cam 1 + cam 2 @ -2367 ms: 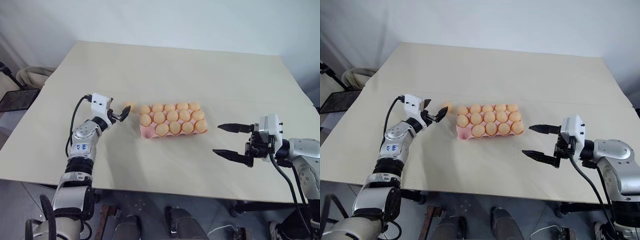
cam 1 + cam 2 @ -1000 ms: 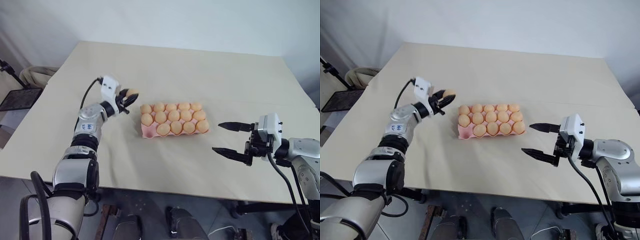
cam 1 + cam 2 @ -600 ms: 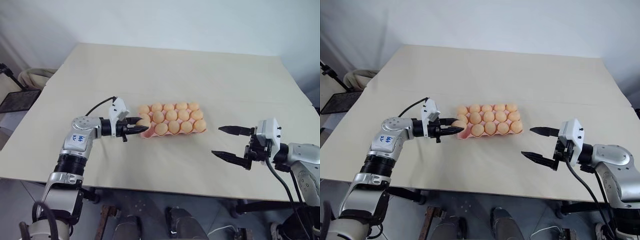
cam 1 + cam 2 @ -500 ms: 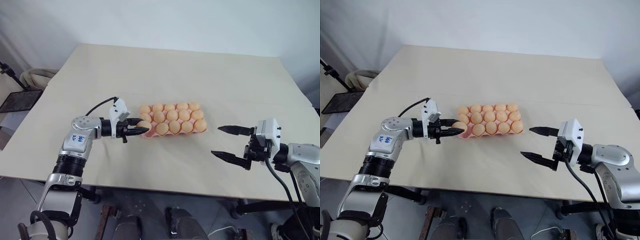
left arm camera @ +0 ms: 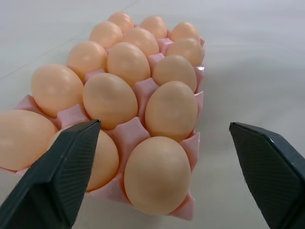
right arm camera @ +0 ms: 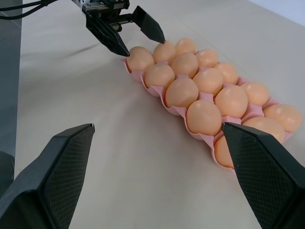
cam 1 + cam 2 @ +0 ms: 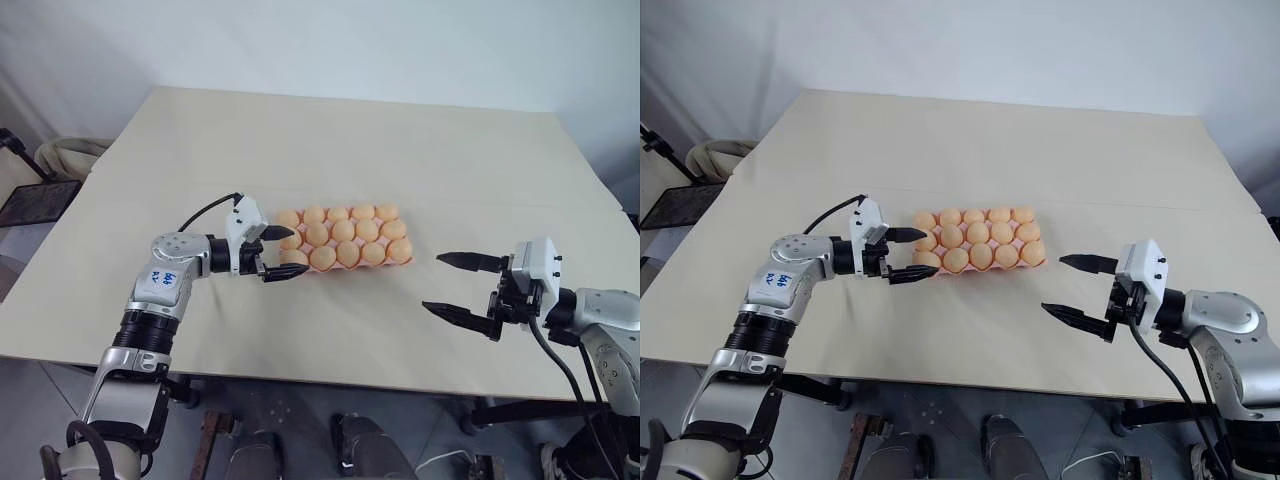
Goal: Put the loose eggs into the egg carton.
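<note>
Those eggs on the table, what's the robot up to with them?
It is filling a pink egg carton with eggs. Every cup seen from above now holds an egg, and no loose egg lies on the table. The left pincer sits at the carton's left end, open, its fingers either side of the corner egg. The right pincer hangs open off to the carton's right, holding nothing.

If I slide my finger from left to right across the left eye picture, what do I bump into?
left gripper → egg carton full of eggs → bare table → right gripper
</note>
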